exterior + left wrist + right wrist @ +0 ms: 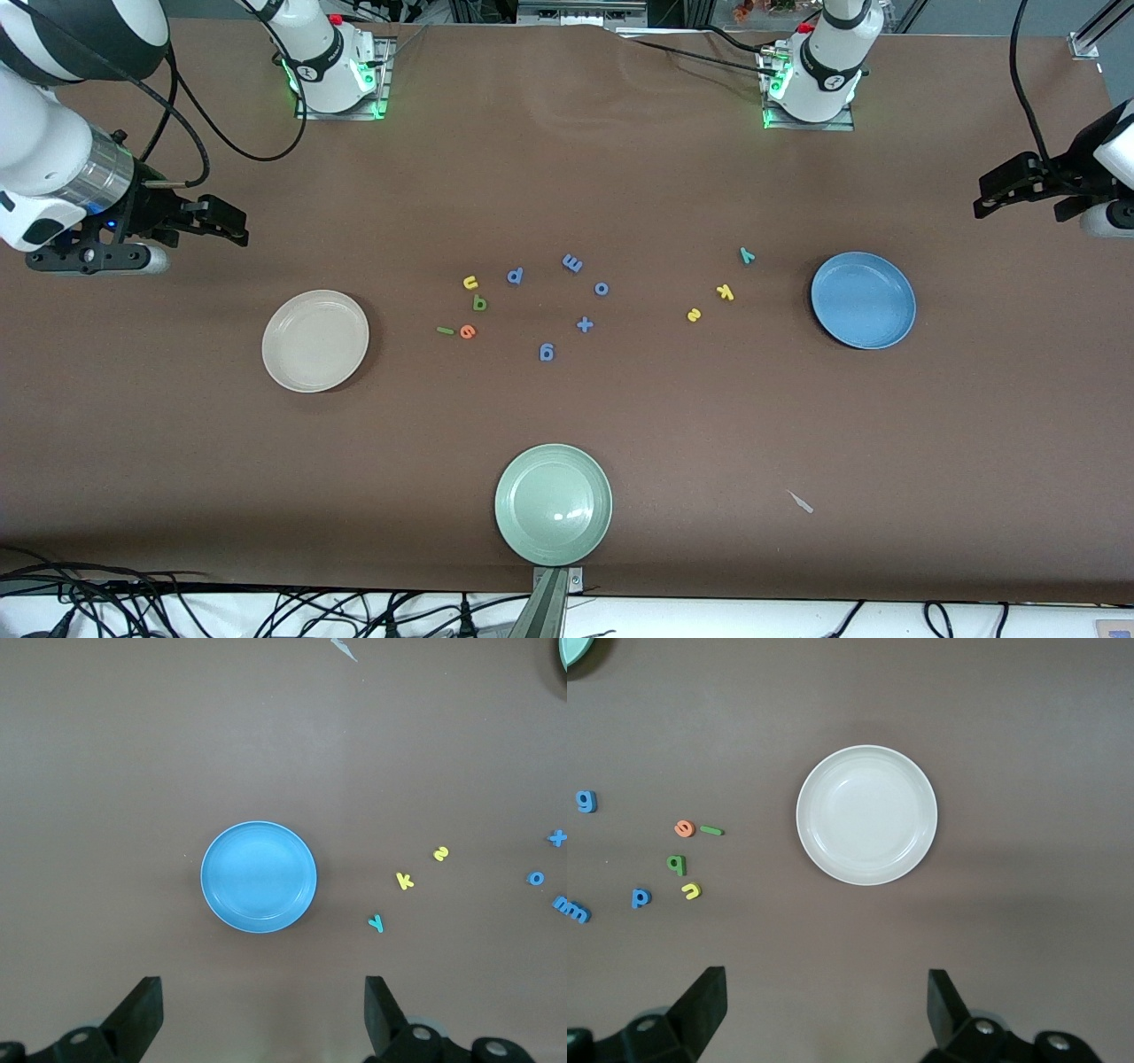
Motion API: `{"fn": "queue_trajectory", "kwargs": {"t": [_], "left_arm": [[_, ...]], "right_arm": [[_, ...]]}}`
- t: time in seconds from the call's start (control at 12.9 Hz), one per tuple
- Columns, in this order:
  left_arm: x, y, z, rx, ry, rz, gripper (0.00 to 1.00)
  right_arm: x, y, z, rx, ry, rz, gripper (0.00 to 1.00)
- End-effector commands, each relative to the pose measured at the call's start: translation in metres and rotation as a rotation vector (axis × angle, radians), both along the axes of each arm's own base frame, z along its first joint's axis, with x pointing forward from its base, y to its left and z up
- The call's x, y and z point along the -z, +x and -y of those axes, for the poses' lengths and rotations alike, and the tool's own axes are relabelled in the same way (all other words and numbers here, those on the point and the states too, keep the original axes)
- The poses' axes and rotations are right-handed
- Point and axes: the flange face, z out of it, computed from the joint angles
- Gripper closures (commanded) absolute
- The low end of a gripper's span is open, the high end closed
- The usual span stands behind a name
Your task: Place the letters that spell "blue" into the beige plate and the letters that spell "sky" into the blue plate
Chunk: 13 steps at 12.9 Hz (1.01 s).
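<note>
Foam b, l, u, e letters (468, 307) lay clustered beside round cream-beige plate (314, 340) | yellow s, k, teal y (747, 257) beside matte blue plate (862, 299), sorted for short carries | both plates empty | right gripper (824, 1010) over beige plate's edge, left gripper (263, 1014) by blue plate, jaws apart, waiting.

We saw a pale green plate (553, 504) at the brown tabletop's (797, 425) near edge, 5 blue letters (572, 263) scattered mid-table, and a small pale scrap (801, 502) lying apart.

Both arms wait raised at the tabletop's ends, left end effector (992, 199) and right end effector (232, 226) spread wide, empty.
</note>
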Motion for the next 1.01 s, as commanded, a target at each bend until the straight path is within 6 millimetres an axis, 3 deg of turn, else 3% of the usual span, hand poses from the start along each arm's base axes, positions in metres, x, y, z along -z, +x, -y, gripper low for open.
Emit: {"fn": "queue_trajectory", "kwargs": {"t": [0.0, 0.93], "left_arm": [[-0.008, -0.001, -0.005, 0.022, 0.027, 0.003, 0.00], [0.006, -0.001, -0.002, 0.008, 0.027, -0.045, 0.00]], "right_arm": [[-0.002, 0.000, 0.001, -0.012, -0.013, -0.014, 0.00], [0.002, 0.001, 0.002, -0.019, -0.014, -0.026, 0.00]]}}
